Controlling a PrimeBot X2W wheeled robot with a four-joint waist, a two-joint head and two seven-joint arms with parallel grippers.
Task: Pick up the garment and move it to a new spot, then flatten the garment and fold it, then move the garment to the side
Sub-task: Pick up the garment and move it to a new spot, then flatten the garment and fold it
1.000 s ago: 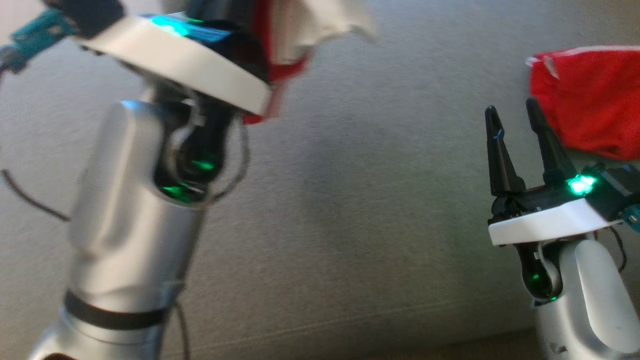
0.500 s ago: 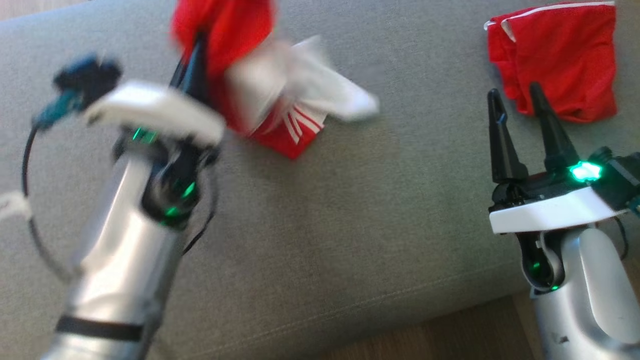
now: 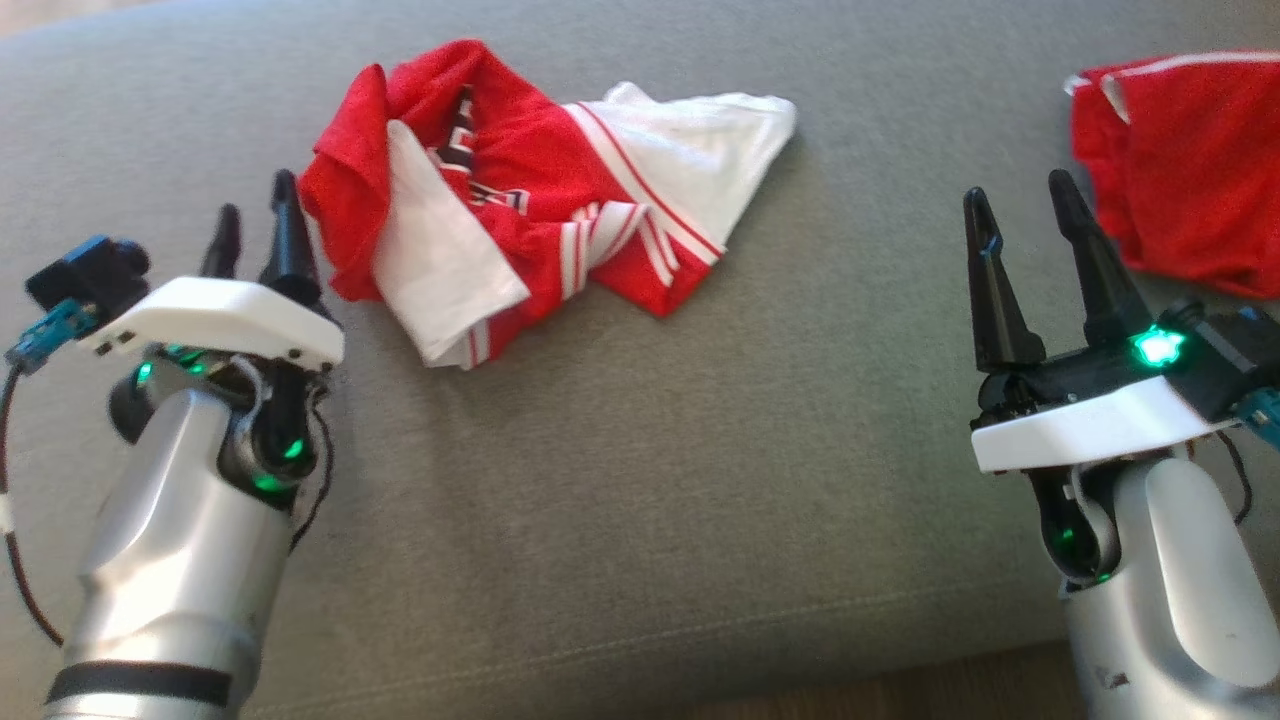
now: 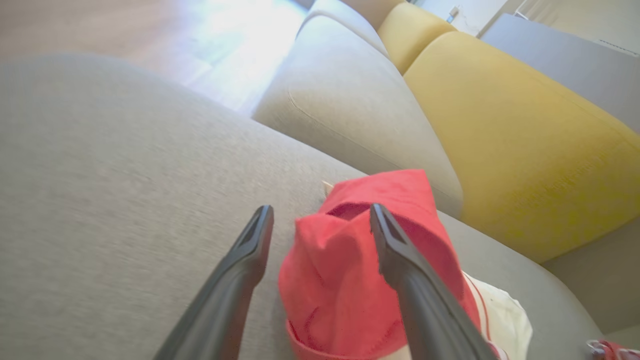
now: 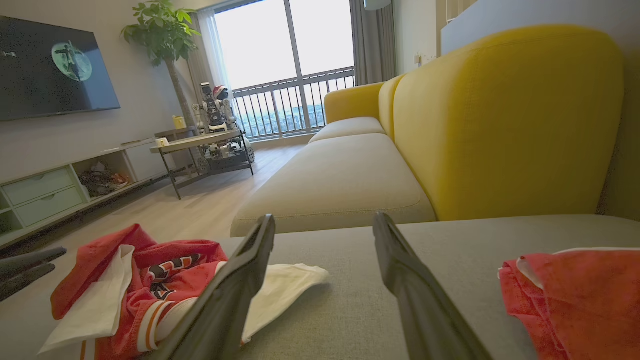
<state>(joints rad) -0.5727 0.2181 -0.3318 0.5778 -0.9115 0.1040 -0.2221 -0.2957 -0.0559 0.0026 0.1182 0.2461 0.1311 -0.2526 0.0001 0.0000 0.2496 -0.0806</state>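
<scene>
on the grey sofa cushion (image 3: 640, 480) our red-and-white jersey (image 3: 520, 190) lies crumpled, unheld; left gripper (image 3: 257, 215) wide just beside it, right gripper (image 3: 1022, 210) wide, well apart. we judge the move done; flattening, folding, setting aside remain.

- I count two garments: one red-and-white garment (image 3: 540, 210) and one plain red garment (image 3: 1180, 170).
- I have two tools: left tool (image 3: 256, 195) and right tool (image 3: 1018, 187).
- I see one grey sofa seat (image 3: 640, 470).
</scene>
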